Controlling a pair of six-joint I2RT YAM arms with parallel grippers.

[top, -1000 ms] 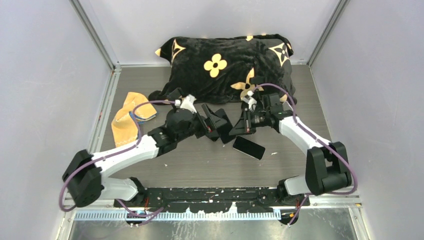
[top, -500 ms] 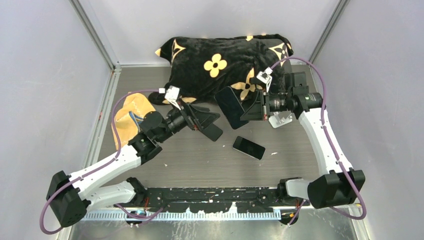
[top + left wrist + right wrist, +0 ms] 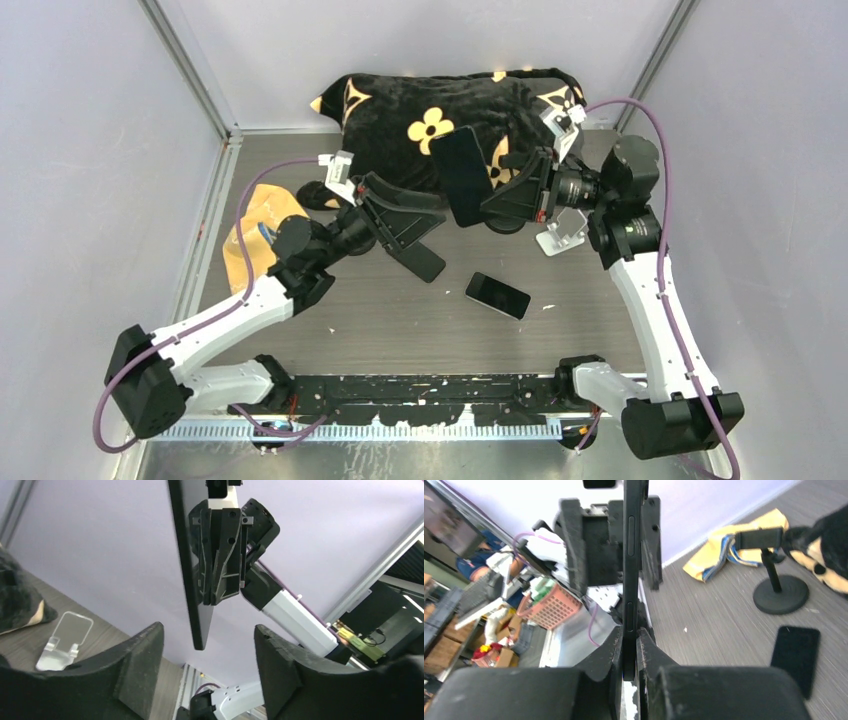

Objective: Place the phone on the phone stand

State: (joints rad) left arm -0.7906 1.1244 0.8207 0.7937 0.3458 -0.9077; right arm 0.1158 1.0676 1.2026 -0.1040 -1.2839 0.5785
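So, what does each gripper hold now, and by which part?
The right gripper pinches the black flat phone at one end, with a finger on each flat face. The left gripper is open and holds nothing.

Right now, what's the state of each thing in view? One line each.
left end effector: open, holding nothing
right end effector: shut on held phone
held phone: in the air, clear of the table
second phone: lying flat on the table, untouched
clear stand: upright on the table, empty
black stand: upright, holder empty
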